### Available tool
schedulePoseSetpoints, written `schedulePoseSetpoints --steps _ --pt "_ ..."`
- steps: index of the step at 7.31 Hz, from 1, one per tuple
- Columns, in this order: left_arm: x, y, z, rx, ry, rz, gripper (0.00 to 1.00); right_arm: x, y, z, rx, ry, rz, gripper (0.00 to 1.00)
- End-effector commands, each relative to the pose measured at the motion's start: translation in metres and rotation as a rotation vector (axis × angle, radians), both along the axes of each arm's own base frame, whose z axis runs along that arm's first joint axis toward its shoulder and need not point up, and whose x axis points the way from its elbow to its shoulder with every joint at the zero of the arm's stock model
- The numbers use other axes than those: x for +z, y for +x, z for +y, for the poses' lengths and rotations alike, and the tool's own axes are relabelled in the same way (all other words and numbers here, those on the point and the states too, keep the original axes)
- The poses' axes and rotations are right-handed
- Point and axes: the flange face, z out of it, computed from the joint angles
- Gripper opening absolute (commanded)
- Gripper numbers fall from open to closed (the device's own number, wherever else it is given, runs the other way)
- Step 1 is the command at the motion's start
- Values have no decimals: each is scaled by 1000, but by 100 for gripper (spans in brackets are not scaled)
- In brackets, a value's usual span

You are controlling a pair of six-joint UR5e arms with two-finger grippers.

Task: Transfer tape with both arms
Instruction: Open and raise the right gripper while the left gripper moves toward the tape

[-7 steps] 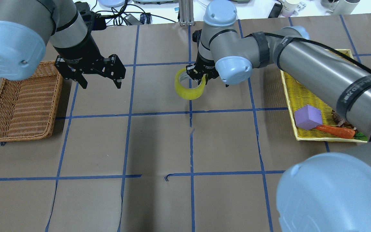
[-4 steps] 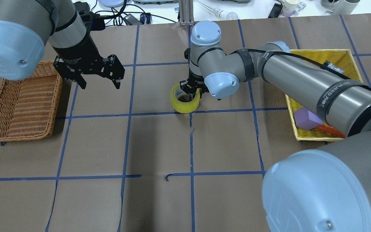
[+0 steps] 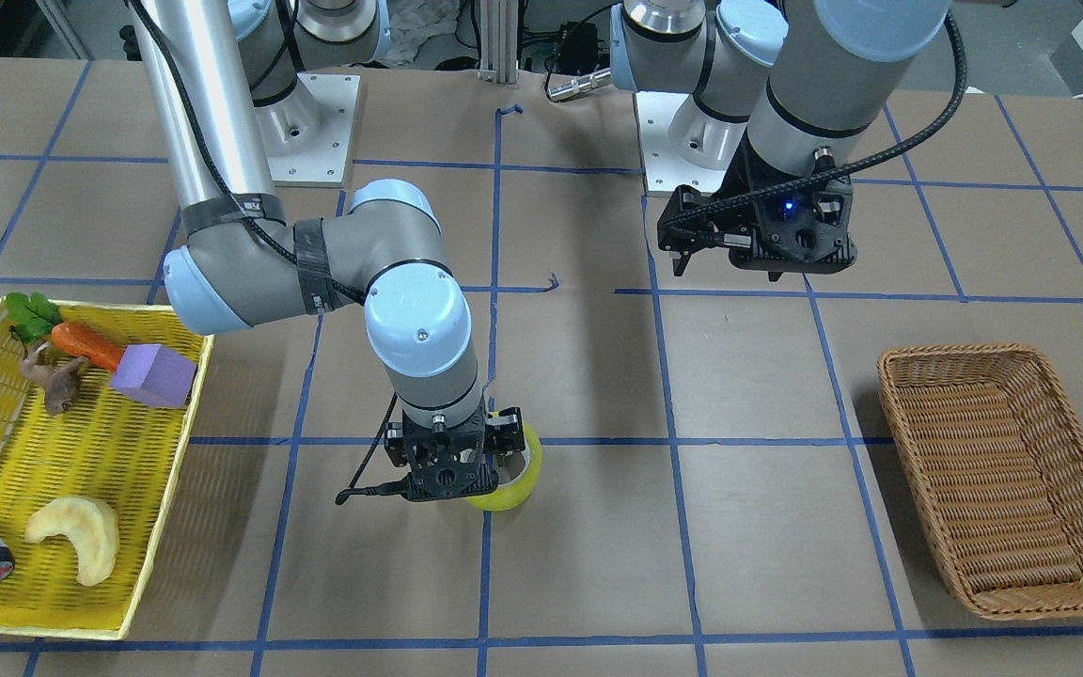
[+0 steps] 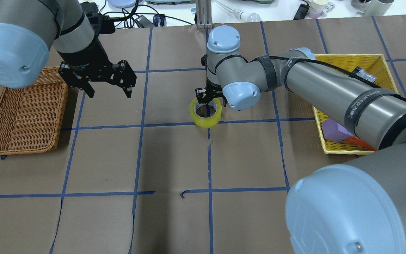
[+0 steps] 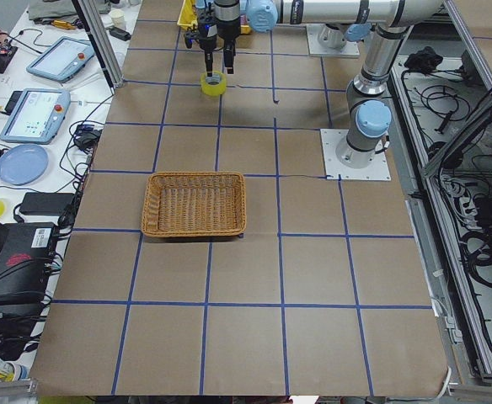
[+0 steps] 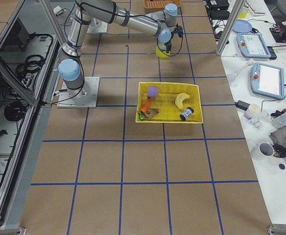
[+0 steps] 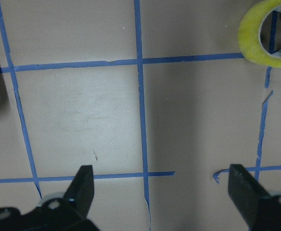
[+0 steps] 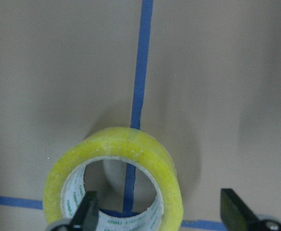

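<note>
Overhead exterior: brown wicker basket (image 4: 23,113) left, yellow mesh tray (image 4: 333,150) right, half hidden by grey right arm (image 4: 330,88). Between, translucent yellow-green tape roll (image 4: 205,119) flat on table (image 4: 174,158), axis vertical. Black right gripper (image 4: 215,103) spread, finger (image 8: 86,214) inside ring; left gripper (image 4: 110,93) spread, apart.

Table (image 4: 174,158), brown paper with blue grid: tape (image 4: 205,121) mid-table on a line, basket (image 4: 23,113) left, tray (image 3: 34,451) right.

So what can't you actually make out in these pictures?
Front-facing view: the right gripper covers most of the tape.
Overhead view: the right arm hides much of the yellow tray.
Right wrist view: the tape's near rim is cut off by the bottom edge.
</note>
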Motion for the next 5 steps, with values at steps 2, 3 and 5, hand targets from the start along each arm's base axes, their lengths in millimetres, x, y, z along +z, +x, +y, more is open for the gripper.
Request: schedulePoseSetpoints --steps 2,3,5 --pt "-6 -11 -9 23 0 107 100 151 -69 32 -71 0 13 100" --pt "-17 -20 -26 40 -40 167 100 188 -102 51 -70 13 20 100" --pt "-50 -49 -55 62 -91 178 100 219 -139 87 -74 71 53 100"
